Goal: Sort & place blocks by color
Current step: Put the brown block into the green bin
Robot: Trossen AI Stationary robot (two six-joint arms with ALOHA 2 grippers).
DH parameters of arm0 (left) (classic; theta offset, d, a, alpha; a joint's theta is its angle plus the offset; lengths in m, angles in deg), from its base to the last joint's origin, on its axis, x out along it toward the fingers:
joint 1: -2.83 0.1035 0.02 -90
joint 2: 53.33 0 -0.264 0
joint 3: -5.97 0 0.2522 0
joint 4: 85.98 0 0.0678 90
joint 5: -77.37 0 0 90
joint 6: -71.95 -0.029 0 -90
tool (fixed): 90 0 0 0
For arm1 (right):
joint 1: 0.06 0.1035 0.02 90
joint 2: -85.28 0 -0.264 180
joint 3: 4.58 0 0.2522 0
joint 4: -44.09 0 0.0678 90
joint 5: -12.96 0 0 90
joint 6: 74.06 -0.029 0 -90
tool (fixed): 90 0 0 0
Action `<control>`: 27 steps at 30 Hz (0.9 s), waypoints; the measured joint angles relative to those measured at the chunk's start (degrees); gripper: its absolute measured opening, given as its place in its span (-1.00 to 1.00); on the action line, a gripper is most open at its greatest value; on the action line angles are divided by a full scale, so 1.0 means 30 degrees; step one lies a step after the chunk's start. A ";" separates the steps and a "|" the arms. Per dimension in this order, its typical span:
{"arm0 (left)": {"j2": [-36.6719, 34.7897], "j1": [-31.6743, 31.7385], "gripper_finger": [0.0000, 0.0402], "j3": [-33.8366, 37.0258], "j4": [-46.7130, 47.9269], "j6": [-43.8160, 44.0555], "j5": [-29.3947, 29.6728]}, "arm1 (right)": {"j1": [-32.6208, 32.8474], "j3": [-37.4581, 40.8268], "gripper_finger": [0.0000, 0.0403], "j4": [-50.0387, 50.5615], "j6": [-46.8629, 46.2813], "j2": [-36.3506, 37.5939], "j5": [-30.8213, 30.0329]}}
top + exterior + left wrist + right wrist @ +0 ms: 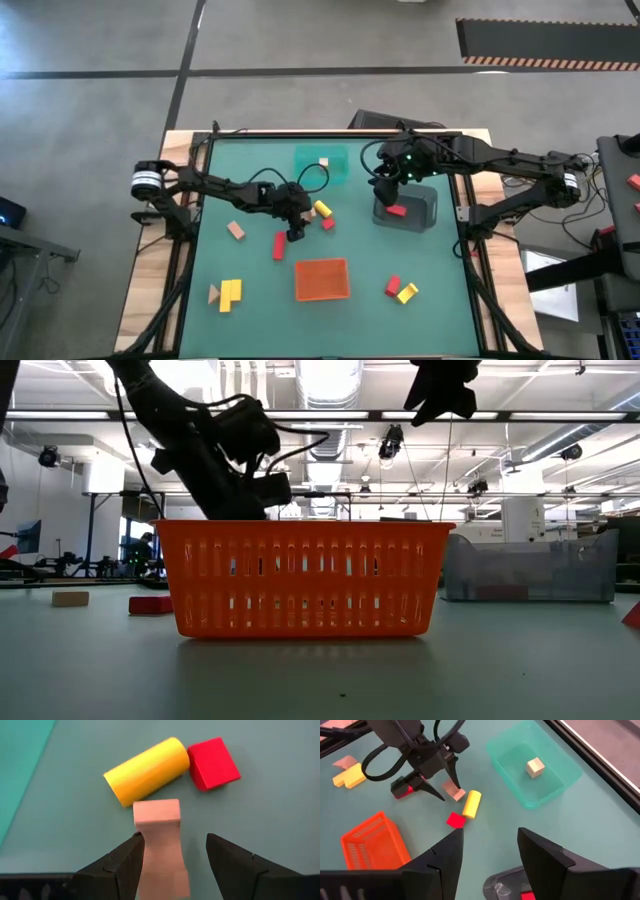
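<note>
My left gripper (175, 855) is open and low over the mat's middle (298, 225). Its fingers stand on either side of a tan bar block (159, 845) that lies flat on the mat. Just beyond the bar lie a yellow cylinder (147, 770) and a red cube (214, 762). The right wrist view shows the same tan bar (454, 792) between those fingers. My right gripper (487, 850) is open and empty above the grey tray (418, 212), which holds a red block (397, 210). The teal tray (335, 170) holds a tan cube (323, 162). My left gripper comes at the tan bar from above, its fingers along the bar's two long sides. One finger (127, 862) stands right against the bar's side (146, 850), and the other is a gap away. Whether either touches it, I cannot tell.
The orange tray (322, 280) sits near the front. Loose on the mat: a tan block (236, 230), a red bar (278, 245), a yellow piece (230, 293) with a tan wedge (213, 293), and a red (393, 285) and yellow block (407, 293).
</note>
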 joint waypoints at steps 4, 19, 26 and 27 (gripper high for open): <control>0.0000 0.0000 -0.01 0.0102 -0.0023 -0.0019 0.0136 | 0.0018 0.0007 -0.12 -0.0033 0.0005 -0.0018 0.0019; 0.0495 0.0000 -0.22 0.0323 -0.0018 -0.0028 0.0992 | 0.0018 0.0022 -0.12 -0.0033 0.0060 -0.0029 0.0001; 0.0480 -0.0011 -0.40 0.0323 -0.0012 0.0003 0.0928 | 0.0018 0.0024 -0.12 -0.0033 0.0060 -0.0029 0.0004; 0.0466 -0.0015 -0.40 0.0315 0.0022 0.0003 0.0927 | 0.0018 0.0028 -0.12 -0.0027 0.0060 -0.0029 0.0001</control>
